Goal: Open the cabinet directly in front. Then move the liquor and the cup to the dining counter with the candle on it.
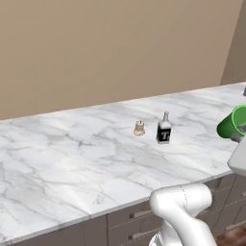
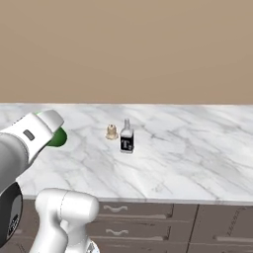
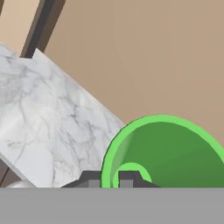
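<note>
The liquor (image 1: 164,129) (image 2: 127,138), a squat dark bottle with a white T on its label, stands upright on the dining counter (image 1: 72,158) (image 2: 192,148), next to a small beige candle (image 1: 139,128) (image 2: 111,132). My gripper (image 3: 108,180) is shut on the rim of the green cup (image 1: 232,124) (image 2: 59,138) (image 3: 170,151). The cup is tipped on its side in the air, above the counter and to the right of the bottle in the left base view. In the hand view the cup's mouth faces the camera and its rim sits between the dark fingertips (image 3: 89,179). The cabinet is out of view.
A plain tan wall (image 1: 120,48) runs behind the counter. Grey drawer fronts with silver pulls (image 2: 116,209) line the counter's near side. The marble top (image 3: 48,122) spreads wide to the left of the candle and to the right of the bottle.
</note>
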Tool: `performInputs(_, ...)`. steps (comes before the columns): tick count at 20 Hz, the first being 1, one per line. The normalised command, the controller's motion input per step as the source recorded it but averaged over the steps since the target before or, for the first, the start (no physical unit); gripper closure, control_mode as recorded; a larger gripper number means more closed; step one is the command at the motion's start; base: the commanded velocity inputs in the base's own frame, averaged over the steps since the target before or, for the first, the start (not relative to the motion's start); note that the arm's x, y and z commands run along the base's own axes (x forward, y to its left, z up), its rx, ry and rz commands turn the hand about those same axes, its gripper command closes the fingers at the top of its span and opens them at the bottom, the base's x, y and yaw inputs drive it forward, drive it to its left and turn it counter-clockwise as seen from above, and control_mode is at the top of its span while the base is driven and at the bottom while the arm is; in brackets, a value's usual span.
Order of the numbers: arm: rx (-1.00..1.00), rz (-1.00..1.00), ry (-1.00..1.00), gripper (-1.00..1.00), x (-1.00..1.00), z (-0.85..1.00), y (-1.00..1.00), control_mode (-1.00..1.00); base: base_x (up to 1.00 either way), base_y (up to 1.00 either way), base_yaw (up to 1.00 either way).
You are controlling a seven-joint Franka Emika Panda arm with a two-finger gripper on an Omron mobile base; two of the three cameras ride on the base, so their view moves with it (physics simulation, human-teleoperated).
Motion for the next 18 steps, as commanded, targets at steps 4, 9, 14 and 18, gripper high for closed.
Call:
performInputs(4, 0.0, 0.0, 0.0, 1.0, 0.0, 0.0, 0.0, 1.0, 0.53, 0.0, 0.21)
performInputs(9, 0.0, 0.0, 0.0, 1.0, 0.0, 0.0, 0.0, 1.0, 0.54, 0.0, 0.23)
performInputs(14, 0.0, 0.0, 0.0, 1.0, 0.0, 0.0, 0.0, 1.0, 0.6, 0.0, 0.24)
performInputs(18, 0.0, 0.0, 0.0, 1.0, 0.0, 0.0, 0.0, 1.0, 0.46, 0.0, 0.19)
